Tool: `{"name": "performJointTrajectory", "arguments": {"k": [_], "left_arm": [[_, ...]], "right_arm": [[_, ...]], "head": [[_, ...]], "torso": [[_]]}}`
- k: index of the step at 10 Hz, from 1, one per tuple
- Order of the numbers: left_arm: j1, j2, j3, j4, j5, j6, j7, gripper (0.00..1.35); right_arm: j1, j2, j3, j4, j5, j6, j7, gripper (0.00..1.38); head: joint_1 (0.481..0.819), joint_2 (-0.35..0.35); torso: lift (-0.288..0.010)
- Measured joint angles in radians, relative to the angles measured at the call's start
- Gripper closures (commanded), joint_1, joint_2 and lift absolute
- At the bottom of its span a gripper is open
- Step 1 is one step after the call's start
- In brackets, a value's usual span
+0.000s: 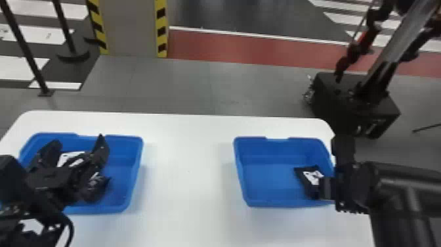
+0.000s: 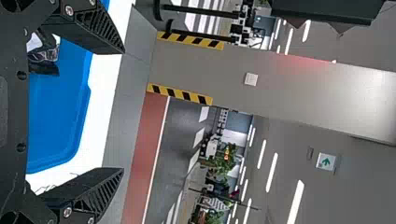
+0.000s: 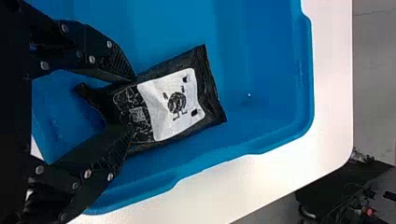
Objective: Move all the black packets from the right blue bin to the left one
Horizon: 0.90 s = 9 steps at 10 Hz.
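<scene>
Presently, a black packet (image 3: 175,105) is flanked, within the right blue bin (image 1: 269,177), by the parted jaws of the right gripper (image 1: 321,188); clamping cannot be told. Left gripper (image 1: 78,141) is held over the left blue bin (image 1: 126,164), jaws wide apart.

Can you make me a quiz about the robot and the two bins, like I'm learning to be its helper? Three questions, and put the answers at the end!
1. Pick one: what is in the right bin?
A) a red ball
B) a black packet
C) a yellow cup

2. True or false: the fingers of the left hand are pressed together.

3. Fill in the missing colour: both the right bin and the left bin are ____.

Key: 1. B; 2. False, they are wide apart; 3. blue
</scene>
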Motion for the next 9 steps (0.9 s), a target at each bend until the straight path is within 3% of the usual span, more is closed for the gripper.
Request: {"name": "performJointTrajectory", "arguments": {"k": [1, 2, 4, 8, 9], "left_arm": [[0.000, 0.000, 0.000, 0.000, 0.000, 0.001, 0.000, 0.13], [0.000, 0.000, 0.000, 0.000, 0.000, 0.001, 0.000, 0.13], [0.000, 0.000, -0.001, 0.000, 0.000, -0.001, 0.000, 0.13], [0.002, -0.002, -0.001, 0.000, 0.001, -0.002, 0.000, 0.13], [0.002, -0.003, 0.000, 0.000, 0.002, -0.008, 0.000, 0.13]], "right_arm": [[0.001, -0.001, 0.002, 0.006, -0.001, -0.002, 0.001, 0.95], [0.007, -0.002, 0.007, 0.006, -0.003, -0.021, 0.006, 1.20], [0.039, 0.001, 0.010, -0.030, -0.012, -0.071, 0.007, 1.17], [0.179, 0.018, 0.019, -0.303, -0.084, -0.229, 0.011, 1.17], [0.206, 0.020, 0.028, -0.356, -0.112, -0.287, 0.061, 1.17]], "head": [[0.695, -0.165], [0.695, -0.163], [0.695, -0.159], [0.695, -0.124], [0.695, -0.093]], "torso": [[-0.110], [-0.110], [-0.110], [-0.110], [-0.110]]}}
